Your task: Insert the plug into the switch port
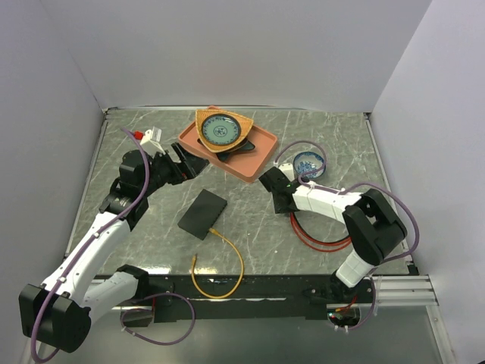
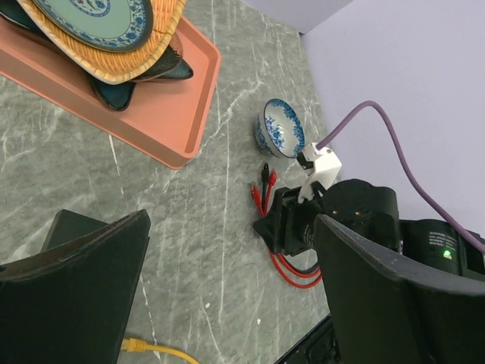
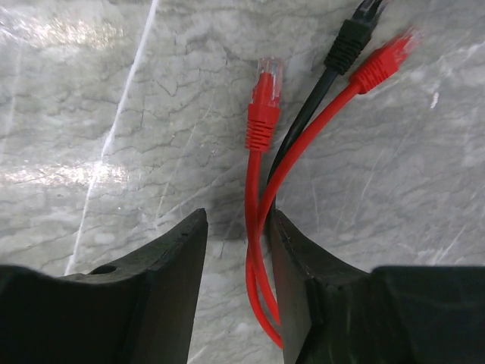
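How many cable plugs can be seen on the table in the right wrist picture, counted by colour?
Red plugs: 2
Black plug: 1
Total: 3

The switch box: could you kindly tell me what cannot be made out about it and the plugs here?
- Switch box ports: too small in the top view; mostly behind the left claw in the left wrist view.
- Black plug: tip cut off by the right wrist view's top edge.
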You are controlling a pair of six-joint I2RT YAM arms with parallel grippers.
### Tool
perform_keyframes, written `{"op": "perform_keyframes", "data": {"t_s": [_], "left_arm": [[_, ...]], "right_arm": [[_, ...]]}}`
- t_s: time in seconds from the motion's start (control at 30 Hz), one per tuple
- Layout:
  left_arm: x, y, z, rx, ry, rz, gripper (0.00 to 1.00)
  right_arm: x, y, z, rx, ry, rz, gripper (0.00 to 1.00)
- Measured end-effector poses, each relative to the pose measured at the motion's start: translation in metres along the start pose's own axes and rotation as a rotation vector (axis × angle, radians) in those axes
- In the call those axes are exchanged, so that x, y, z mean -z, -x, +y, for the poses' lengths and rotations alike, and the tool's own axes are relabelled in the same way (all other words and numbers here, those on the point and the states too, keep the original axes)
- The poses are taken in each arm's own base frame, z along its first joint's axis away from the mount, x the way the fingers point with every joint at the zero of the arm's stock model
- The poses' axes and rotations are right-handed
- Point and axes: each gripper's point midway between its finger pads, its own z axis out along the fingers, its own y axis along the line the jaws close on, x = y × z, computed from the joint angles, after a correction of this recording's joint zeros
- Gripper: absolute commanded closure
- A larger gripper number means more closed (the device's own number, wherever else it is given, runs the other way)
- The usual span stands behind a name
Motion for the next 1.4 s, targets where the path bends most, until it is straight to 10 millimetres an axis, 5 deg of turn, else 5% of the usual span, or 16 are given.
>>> {"op": "perform_keyframes", "data": {"t_s": [0.17, 0.27, 0.77, 0.83, 1.0, 1.4], "left_arm": [[0.000, -0.001, 0.002, -0.002, 0.006, 0.002, 0.04], [0.000, -0.002, 0.003, -0.003, 0.012, 0.008, 0.04], [0.001, -0.003, 0.007, -0.002, 0.035, 0.007, 0.04], [0.001, -0.003, 0.008, -0.002, 0.037, 0.009, 0.04], [0.002, -0.003, 0.007, -0.004, 0.039, 0.010, 0.04], [0.006, 0.004, 0.007, -0.028, 0.047, -0.018, 0.04]], "right_arm": [[-0.005, -0.004, 0.004, -0.003, 0.011, 0.019, 0.61], [-0.008, -0.004, 0.004, -0.007, 0.013, 0.023, 0.76], [-0.017, -0.001, 0.007, -0.024, 0.029, 0.051, 0.71], [-0.017, -0.001, 0.007, -0.022, 0.039, 0.056, 0.73], [-0.019, 0.001, 0.006, -0.018, 0.066, 0.066, 0.99], [-0.002, 0.007, 0.014, -0.027, 0.174, 0.059, 1.00]]}}
